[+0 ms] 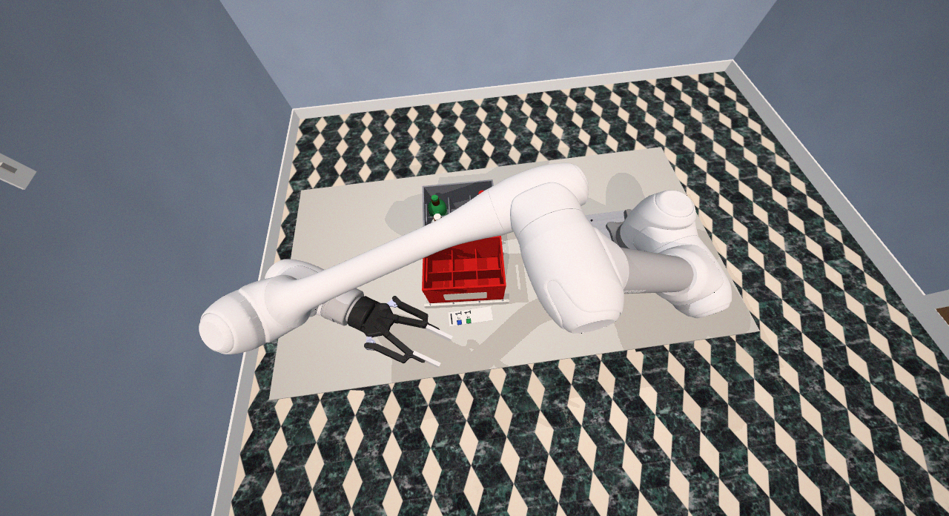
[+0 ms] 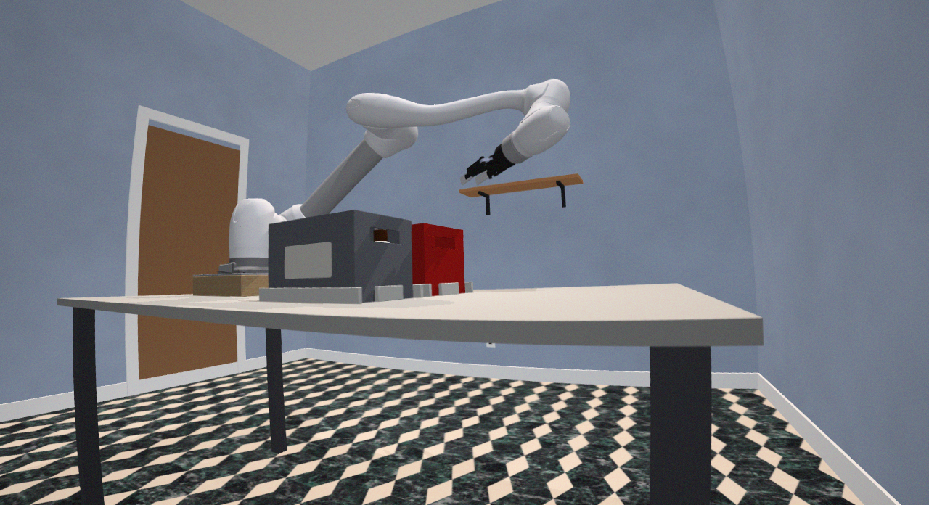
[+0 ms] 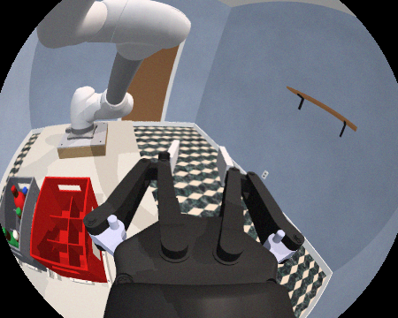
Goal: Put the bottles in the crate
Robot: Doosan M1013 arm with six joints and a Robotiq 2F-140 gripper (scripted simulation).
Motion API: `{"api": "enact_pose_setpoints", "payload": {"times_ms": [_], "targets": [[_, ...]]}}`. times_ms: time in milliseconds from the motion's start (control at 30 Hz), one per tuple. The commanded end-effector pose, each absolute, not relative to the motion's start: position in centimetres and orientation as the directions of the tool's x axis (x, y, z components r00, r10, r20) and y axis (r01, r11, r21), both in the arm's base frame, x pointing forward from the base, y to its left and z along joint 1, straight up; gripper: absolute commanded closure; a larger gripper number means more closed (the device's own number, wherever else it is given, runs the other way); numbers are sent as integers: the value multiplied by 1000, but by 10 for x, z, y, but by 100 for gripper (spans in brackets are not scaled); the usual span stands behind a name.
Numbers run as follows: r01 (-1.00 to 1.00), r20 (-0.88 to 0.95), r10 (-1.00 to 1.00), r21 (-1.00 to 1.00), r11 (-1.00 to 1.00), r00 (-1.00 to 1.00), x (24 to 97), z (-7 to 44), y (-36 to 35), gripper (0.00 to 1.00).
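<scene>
1. The black claw [image 1: 445, 351] [image 2: 472, 178] [image 3: 198, 152] hangs above the tabletop [image 1: 331, 227] [image 2: 584, 310] [image 3: 119, 170], toward one long edge, fingers part-way apart, holding nothing; likely kept aside from the crates.
2. The white paper pick list [image 1: 483, 313] lies between that edge and the red plastic crate [image 1: 434, 292] [image 2: 441, 262] [image 3: 39, 247], seemingly ordering one blue, one green.
3. No bottles show in the red crate's visible compartments.
4. Beside it, the divided grey crate [image 1: 457, 182] [image 2: 311, 226] [image 3: 31, 194] holds the bottles, including green [image 1: 436, 208] and red [image 3: 19, 200] ones.
</scene>
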State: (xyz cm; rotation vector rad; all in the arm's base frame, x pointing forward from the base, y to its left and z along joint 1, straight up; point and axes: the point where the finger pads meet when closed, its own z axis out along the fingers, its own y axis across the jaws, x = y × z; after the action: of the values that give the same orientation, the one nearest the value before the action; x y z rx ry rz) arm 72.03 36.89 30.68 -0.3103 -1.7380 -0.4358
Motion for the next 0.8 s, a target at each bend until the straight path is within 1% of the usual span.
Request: {"api": "enact_pose_setpoints", "payload": {"times_ms": [0, 67, 133, 300, 633, 700, 767], "targets": [[457, 974, 96, 7, 889, -203, 708, 308, 381, 62], [470, 966, 162, -51, 881, -201, 701, 308, 388, 62], [470, 966, 162, -51, 881, -201, 701, 308, 388, 62], [506, 926, 324, -189, 842, -192, 681, 307, 403, 62], [593, 774, 613, -422, 686, -159, 650, 303, 419, 62], [593, 774, 613, -422, 686, -159, 650, 303, 419, 62], [613, 734, 663, -458, 644, -148, 640, 301, 422, 62]]}}
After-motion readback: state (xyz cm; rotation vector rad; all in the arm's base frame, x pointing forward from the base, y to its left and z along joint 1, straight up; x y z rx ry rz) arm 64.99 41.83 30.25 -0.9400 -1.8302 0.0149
